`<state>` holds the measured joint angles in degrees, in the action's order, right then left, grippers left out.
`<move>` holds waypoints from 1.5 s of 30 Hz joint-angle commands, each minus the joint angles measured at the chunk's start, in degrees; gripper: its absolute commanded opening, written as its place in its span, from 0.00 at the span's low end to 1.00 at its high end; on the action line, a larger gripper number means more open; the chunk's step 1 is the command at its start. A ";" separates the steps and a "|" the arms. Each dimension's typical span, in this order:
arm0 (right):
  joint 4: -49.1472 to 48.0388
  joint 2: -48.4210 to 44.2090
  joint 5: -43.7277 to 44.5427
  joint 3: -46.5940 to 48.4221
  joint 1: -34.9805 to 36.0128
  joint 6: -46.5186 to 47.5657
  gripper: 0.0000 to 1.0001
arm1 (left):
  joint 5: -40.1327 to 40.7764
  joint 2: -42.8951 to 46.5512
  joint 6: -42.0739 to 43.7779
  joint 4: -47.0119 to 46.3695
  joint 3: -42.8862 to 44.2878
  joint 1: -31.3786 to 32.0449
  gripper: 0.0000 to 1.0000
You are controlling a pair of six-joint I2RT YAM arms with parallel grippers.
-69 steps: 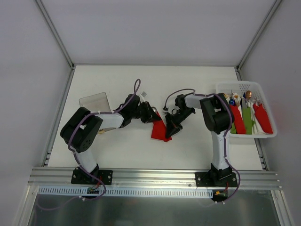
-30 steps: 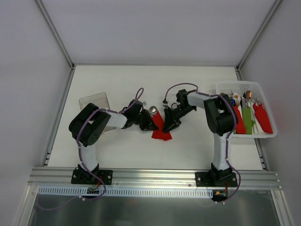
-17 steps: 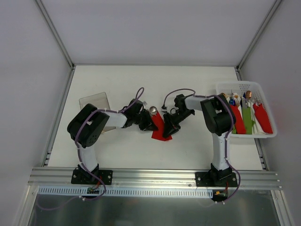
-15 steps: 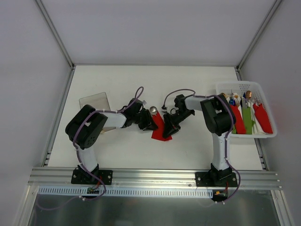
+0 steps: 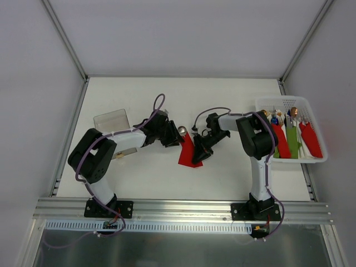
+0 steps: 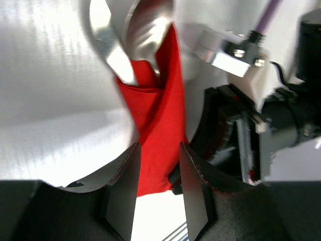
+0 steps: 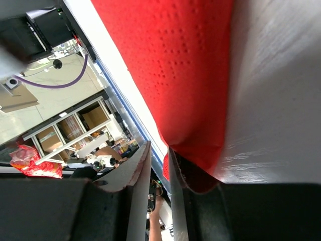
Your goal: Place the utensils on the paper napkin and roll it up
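Observation:
The red paper napkin (image 5: 188, 153) lies mid-table, folded into a narrow bundle around the utensils. A silver spoon bowl (image 5: 182, 130) pokes out of its far end. In the left wrist view the silver utensils (image 6: 113, 50) stick out of the napkin (image 6: 158, 110) beyond my fingers. My left gripper (image 5: 173, 138) (image 6: 159, 150) is open beside the bundle's top left, holding nothing. My right gripper (image 5: 198, 154) (image 7: 159, 148) sits at the bundle's lower right, its jaws a narrow gap apart. The napkin (image 7: 185, 65) drapes against the outer side of one finger.
A white basket (image 5: 289, 100) at the right edge holds several rolled red, green and white bundles (image 5: 292, 139) with cutlery tips. A clear plastic container (image 5: 111, 119) stands at the left, behind my left arm.
My left gripper has opened off the bundle and drawn back a little to the left. The right jaws have widened at the napkin's lower right.

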<state>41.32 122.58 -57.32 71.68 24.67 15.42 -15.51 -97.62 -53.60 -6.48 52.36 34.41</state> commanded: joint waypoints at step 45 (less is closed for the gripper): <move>-0.63 3.28 1.51 -0.14 0.21 -1.71 0.21 | -2.77 -11.18 -4.93 -4.33 -0.68 0.13 0.01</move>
<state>40.14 123.50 -59.83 71.55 24.69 15.05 -19.22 -106.65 -59.46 -14.66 51.70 34.41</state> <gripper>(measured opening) 0.209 0.027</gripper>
